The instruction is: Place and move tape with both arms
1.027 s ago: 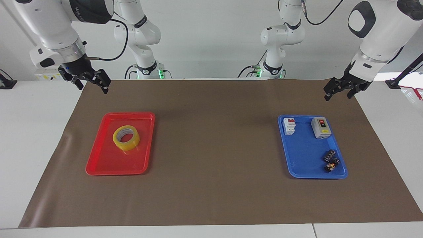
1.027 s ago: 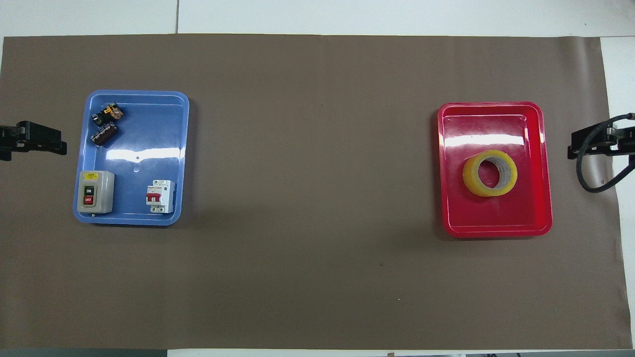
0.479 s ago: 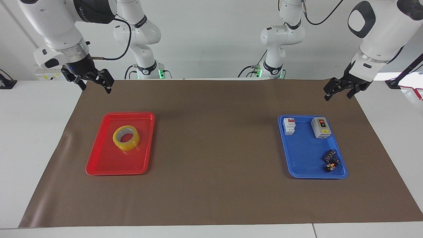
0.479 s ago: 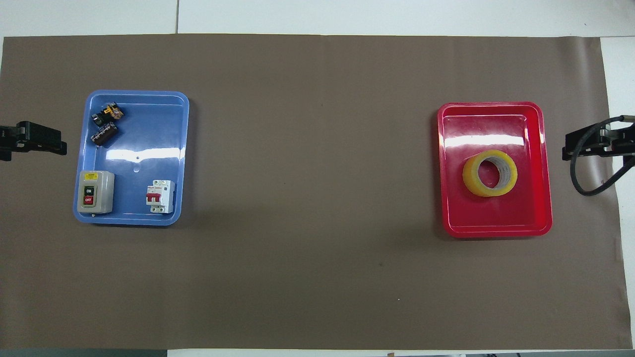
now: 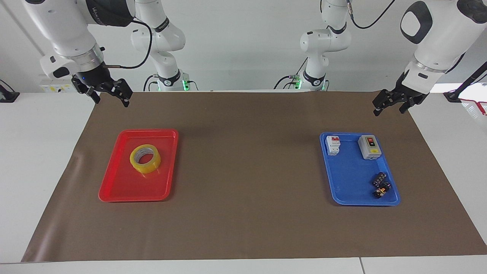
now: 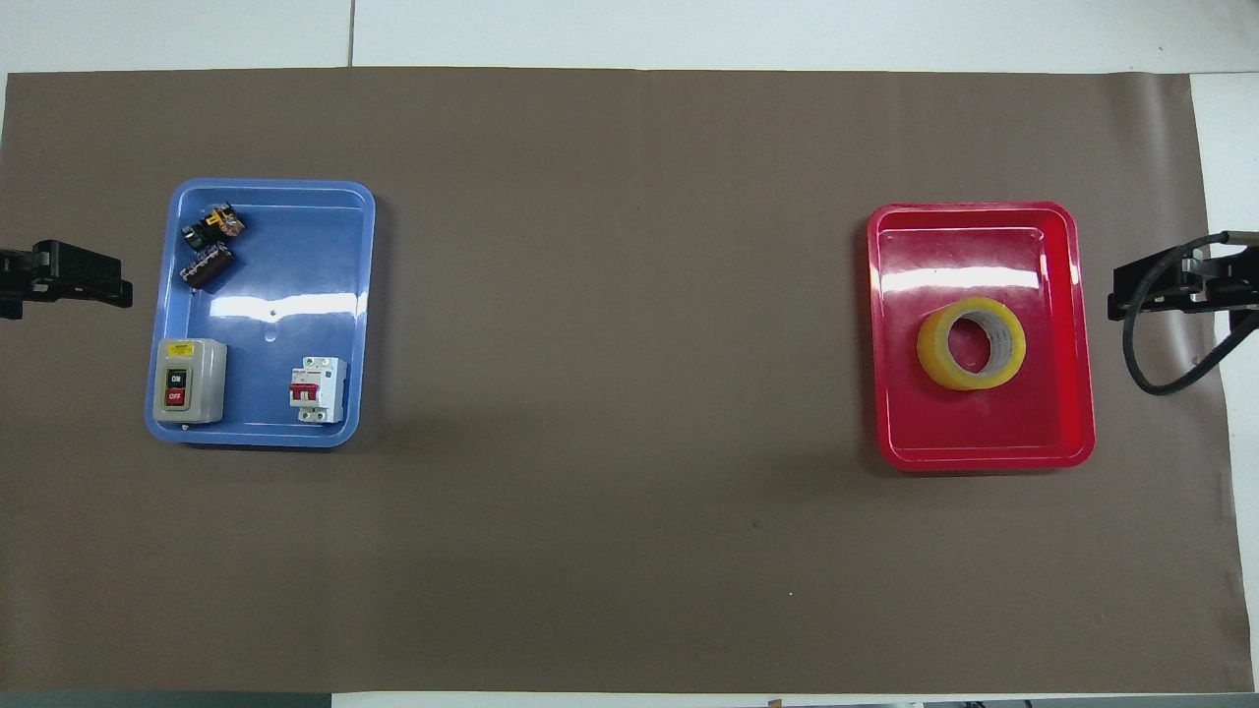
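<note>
The tape [image 5: 145,158] lies flat in my red tray [image 5: 114,186], a glossy yellow ring with its white core facing up, resting on the tray floor in the half nearer to me and clear of the walls. The red tray sits on the brown mat [image 5: 247,171] toward my right arm's end of the table. My right gripper [image 5: 110,96] hangs in the air over the mat's edge at that end, about midway along it, apart from the red tray and touching nothing; its fingers are spread wide and hold nothing, and a dark cable [image 6: 1156,344] loops off its wrist. My left gripper [image 5: 390,106] hangs over the mat's edge at my left arm's end, its fingers likewise spread apart and empty, and it waits there. Below it, and well apart from the tape, sits a blue tray [image 5: 350,182] holding a grey switch box [image 5: 369,147] with red and black buttons, a white circuit breaker [image 5: 333,145] with a red lever beside it, and two small dark parts [image 5: 380,184] in the corner farthest from me. The wide middle of the mat lies between the two trays. Two smaller white arms [image 5: 315,45] with green-lit bases stand at my edge of the table.
</note>
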